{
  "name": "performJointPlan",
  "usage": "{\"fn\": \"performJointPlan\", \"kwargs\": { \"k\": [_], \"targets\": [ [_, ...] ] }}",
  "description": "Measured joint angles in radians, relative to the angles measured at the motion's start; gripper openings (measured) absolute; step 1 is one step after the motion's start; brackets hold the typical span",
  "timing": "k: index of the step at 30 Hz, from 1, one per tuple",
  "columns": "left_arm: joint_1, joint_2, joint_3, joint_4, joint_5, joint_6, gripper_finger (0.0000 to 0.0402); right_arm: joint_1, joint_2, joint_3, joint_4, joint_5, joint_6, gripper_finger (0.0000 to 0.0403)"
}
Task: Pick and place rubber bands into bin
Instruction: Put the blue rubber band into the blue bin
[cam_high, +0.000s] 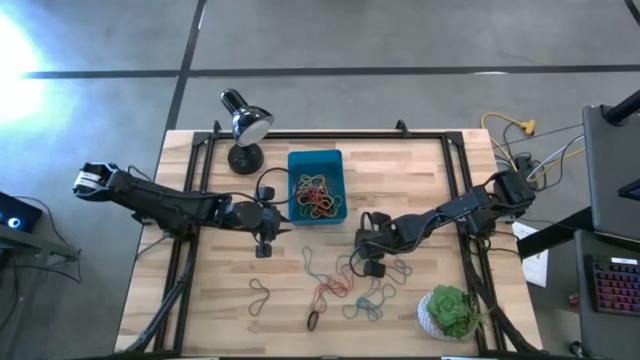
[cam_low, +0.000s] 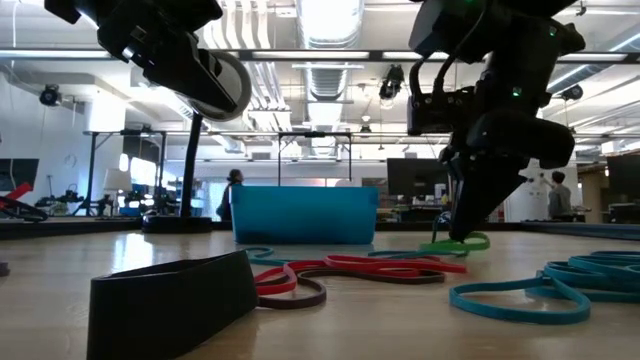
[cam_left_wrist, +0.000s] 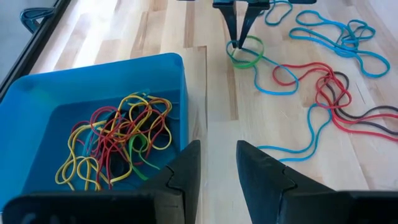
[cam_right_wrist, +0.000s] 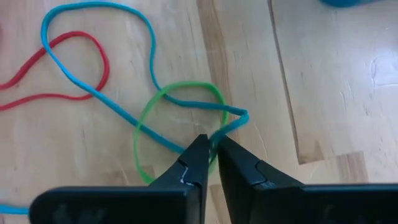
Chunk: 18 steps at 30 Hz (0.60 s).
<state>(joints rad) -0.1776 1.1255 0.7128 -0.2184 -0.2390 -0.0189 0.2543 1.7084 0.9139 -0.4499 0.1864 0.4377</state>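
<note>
High view: the teal-blue rectangular plastic bin (cam_high: 316, 160) near the bench's far edge holds several thin rubber bands (cam_high: 314, 196); more lie mid-bench. Left wrist view: my left gripper (cam_left_wrist: 217, 163) hovers partly open, empty. Right wrist view: my right gripper (cam_right_wrist: 211, 149), nearly closed, pinches a blue band (cam_right_wrist: 142, 144).

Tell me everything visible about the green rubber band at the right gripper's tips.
The green rubber band is a thin, bright green loop, roughly oval, lying flat on the wooden table in front of the teal bin. A blue rubber band crosses it. The right gripper has its fingertips, nearly closed, at the loop's rim where the blue band crosses; whether it is pinched is unclear.
</note>
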Motion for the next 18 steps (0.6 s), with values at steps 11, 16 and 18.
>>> {"fn": "performJointPlan", "kwargs": {
  "k": [11,16,18],
  "targets": [
    [0.001,0.0,0.0,0.0,0.0,0.0,0.0088,-0.01,0.0,-0.013,0.016,0.027,0.0,0.0069],
    [0.001,0.0,0.0,0.0,0.0,0.0,0.0088,-0.013,0.0,-0.02,0.019,0.055,0.004,0.008],
    [0.001,0.0,0.0,0.0,0.0,0.0,0.0088,-0.013,0.0,-0.02,0.019,0.075,0.004,0.0081]
  ]
}}
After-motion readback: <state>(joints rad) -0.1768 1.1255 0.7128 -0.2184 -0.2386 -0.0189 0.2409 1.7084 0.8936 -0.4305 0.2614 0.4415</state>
